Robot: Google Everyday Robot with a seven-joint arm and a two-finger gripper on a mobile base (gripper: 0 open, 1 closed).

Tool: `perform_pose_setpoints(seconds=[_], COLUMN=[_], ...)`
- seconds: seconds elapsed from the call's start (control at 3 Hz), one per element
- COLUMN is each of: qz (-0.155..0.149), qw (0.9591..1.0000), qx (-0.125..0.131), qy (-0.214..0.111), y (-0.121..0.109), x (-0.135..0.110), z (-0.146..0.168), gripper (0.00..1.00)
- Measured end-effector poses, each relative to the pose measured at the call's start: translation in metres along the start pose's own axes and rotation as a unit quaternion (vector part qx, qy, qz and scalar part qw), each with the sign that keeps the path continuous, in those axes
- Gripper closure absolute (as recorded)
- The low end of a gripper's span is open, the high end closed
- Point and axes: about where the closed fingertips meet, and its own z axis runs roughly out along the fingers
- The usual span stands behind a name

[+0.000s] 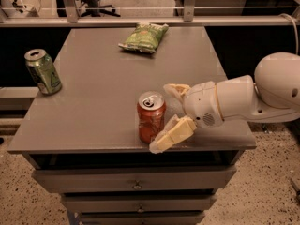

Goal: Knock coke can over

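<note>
Two cans stand upright on the table [93, 111]. The green can [42, 71] sits at the 9 o'clock edge, and I cannot read its label. A green chip bag [144, 36] lies at 12 o'clock. The coke can [151, 117] stands near the 6 o'clock edge. At its 3 o'clock I see the gripper [168, 116], fingers spread apart. The lower finger [174, 133] overlaps the can's base; I cannot confirm contact. The arm [262, 95] is cut off at the right edge.
</note>
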Motion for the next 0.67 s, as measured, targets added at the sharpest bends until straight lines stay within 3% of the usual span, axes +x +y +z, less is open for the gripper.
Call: perform_pose_setpoints(seconds=[0.67], qz=[0.002], qw=[0.9984], qx=[0.021], qy=[-0.052], y=[-0.039], x=[-0.027], z=[0.028], gripper=[0.0])
